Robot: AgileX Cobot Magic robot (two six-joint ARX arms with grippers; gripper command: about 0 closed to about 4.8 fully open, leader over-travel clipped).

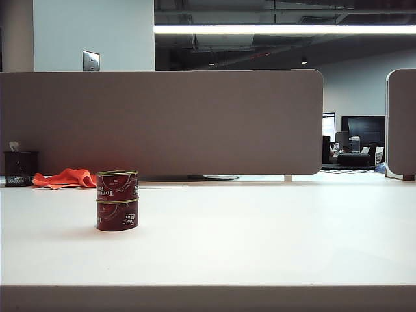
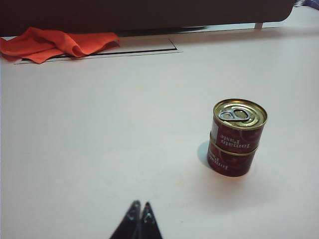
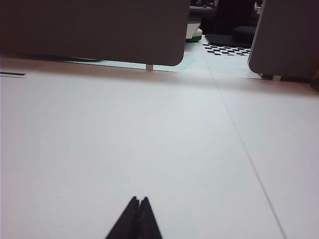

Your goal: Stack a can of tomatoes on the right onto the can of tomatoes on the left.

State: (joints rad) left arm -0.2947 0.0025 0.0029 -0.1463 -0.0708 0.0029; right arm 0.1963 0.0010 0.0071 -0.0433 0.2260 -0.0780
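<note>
The stacking is judged finished: the upper can (image 1: 117,186) is seated on the lower can (image 1: 117,215), left of centre. The left gripper (image 2: 140,209) and right gripper (image 3: 139,201) are pressed together, empty, over bare table (image 1: 273,227); nothing further seems required.

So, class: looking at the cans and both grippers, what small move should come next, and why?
Probably none beyond keeping still: the top can already sits squarely on the bottom can, and the left gripper and right gripper are shut, empty and clear of the stack.

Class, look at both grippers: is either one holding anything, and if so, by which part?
Nothing is held. The left gripper and right gripper are both shut on nothing, above bare table. The top can sits on the bottom can, untouched.
</note>
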